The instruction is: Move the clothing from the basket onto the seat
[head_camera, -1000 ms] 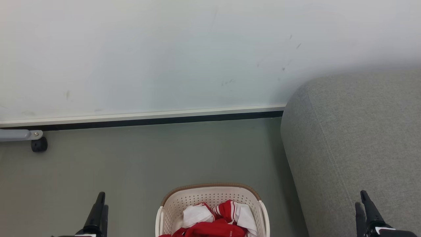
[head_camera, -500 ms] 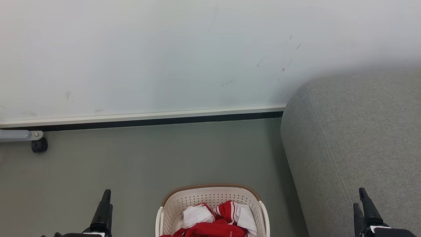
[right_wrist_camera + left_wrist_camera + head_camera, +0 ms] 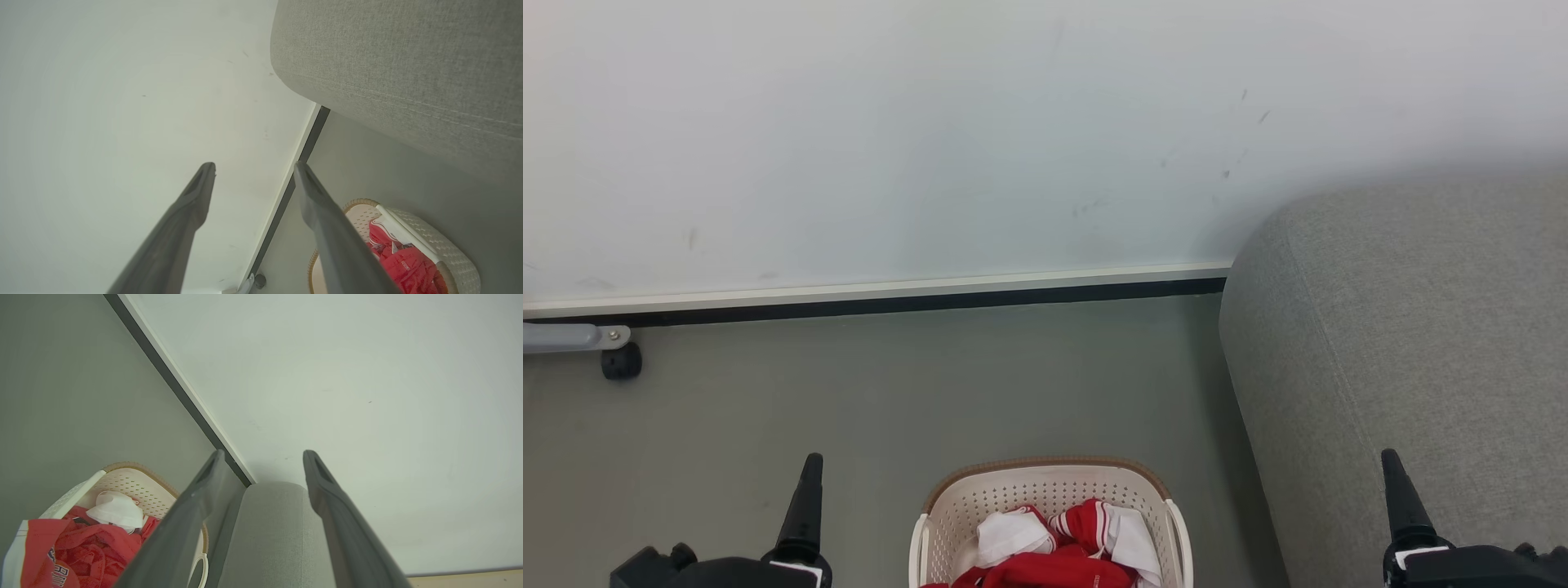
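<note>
Head view: the basket [image 3: 1045, 465] stands on the grey floor [image 3: 890, 392] at the bottom middle, cut off by the lower edge. The clothing [image 3: 1049, 567] lies bundled inside it, red with white parts on top. The sofa [image 3: 1405, 343] fills the right side, its rounded end near the basket but apart from it, and nothing lies on the part that shows. The left hand [image 3: 809, 482] rises at the lower left over the floor, beside the basket and not touching it. The right hand [image 3: 1395, 490] rises at the lower right in front of the sofa. Both are seen edge-on here, so their spread cannot be told from this view. A white wall [image 3: 931, 139] with a dark skirting strip [image 3: 890, 300] runs behind, and a small black wheel [image 3: 621, 362] sits at the far left.

Left wrist view: the left hand's two fingers [image 3: 184, 522] stand wide apart with nothing between them. The sofa's end shows in the gap. The basket sits at the lower left with the red and white clothing in it, one piece bearing dark lettering.

Right wrist view: the right hand's fingers [image 3: 327, 228] are also spread wide and empty. The sofa is at the upper right. The basket with the clothing is at the lower right, partly behind one finger.
</note>
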Robot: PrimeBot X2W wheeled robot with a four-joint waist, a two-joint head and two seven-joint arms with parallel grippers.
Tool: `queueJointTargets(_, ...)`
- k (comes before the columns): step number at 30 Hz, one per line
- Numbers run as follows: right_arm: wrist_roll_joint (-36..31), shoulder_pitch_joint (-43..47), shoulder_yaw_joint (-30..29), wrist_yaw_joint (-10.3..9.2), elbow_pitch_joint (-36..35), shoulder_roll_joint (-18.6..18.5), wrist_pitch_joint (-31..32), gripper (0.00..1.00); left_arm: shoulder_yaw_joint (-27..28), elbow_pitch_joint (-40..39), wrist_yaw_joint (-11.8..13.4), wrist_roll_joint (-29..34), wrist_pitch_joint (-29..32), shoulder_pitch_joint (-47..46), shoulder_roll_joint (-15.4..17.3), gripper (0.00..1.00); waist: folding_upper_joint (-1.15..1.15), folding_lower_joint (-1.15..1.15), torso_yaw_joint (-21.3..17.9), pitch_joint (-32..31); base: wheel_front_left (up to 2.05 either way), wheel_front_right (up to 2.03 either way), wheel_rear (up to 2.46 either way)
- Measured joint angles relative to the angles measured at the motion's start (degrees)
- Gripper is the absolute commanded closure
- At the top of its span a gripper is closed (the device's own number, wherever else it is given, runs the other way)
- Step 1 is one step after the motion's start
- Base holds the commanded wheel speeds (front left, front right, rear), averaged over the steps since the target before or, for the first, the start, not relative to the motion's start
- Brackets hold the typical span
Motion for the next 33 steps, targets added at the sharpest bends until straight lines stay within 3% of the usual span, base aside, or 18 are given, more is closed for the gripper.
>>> queueJointTargets(33, -30.71, 0.61, 9.83, -4.71, -3.86, -2.87, -6.79, 0.0, -7.98, -3.32, 5.15, 33.26, -6.99, -0.23, 3.52, 0.0, 0.0, 0.0, 0.0, -0.37, 0.0, 0.0, 0.0)
